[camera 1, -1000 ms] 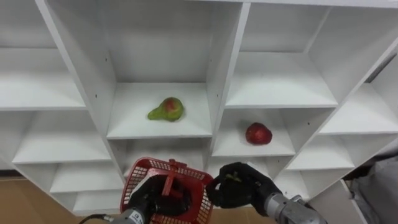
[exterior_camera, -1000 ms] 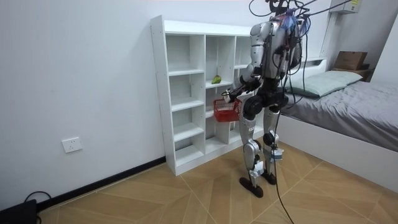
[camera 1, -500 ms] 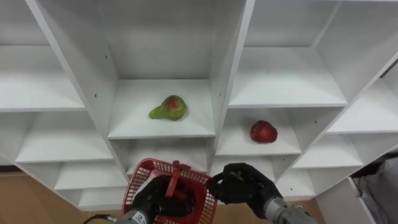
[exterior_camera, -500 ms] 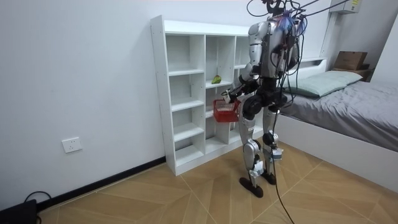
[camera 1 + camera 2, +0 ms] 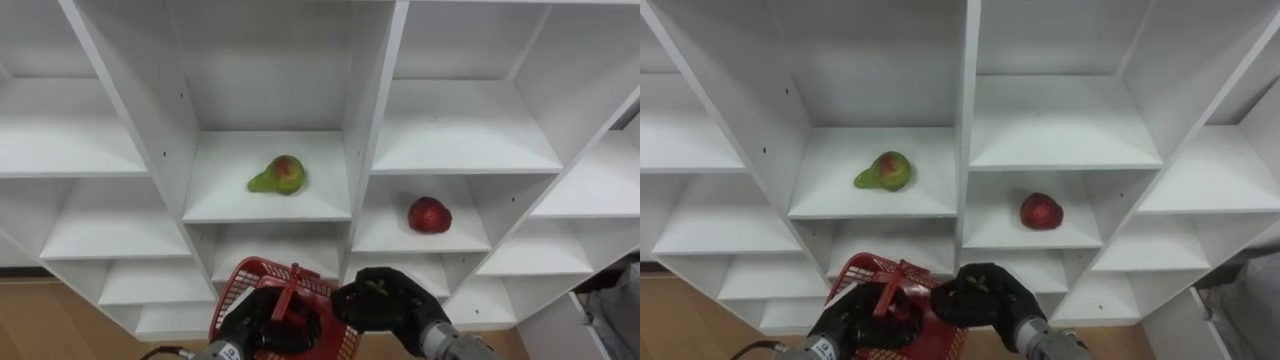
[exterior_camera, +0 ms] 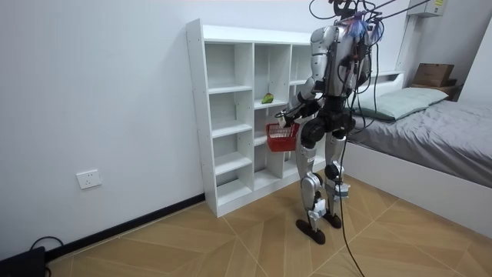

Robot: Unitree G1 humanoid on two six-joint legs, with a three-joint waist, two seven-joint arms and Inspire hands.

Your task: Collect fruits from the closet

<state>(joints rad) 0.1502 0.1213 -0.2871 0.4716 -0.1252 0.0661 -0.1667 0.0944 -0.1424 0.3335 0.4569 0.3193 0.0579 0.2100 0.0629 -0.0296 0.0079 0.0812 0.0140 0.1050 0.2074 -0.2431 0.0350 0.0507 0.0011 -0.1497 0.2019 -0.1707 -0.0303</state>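
Beside the basket (image 5: 255, 268) — fruit (image 5: 378, 288) within right hand (image 5: 392, 308) fingers (image 5: 355, 300).

Bright, even indoor light fell on the white closet (image 5: 372, 150). Compartment back walls stood greyer than the shelf boards; the pear (image 5: 278, 176) and the red fruit (image 5: 429, 215) cast faint, soft shadows. Uprights splayed toward 11 and 1 o'clock at the edges.
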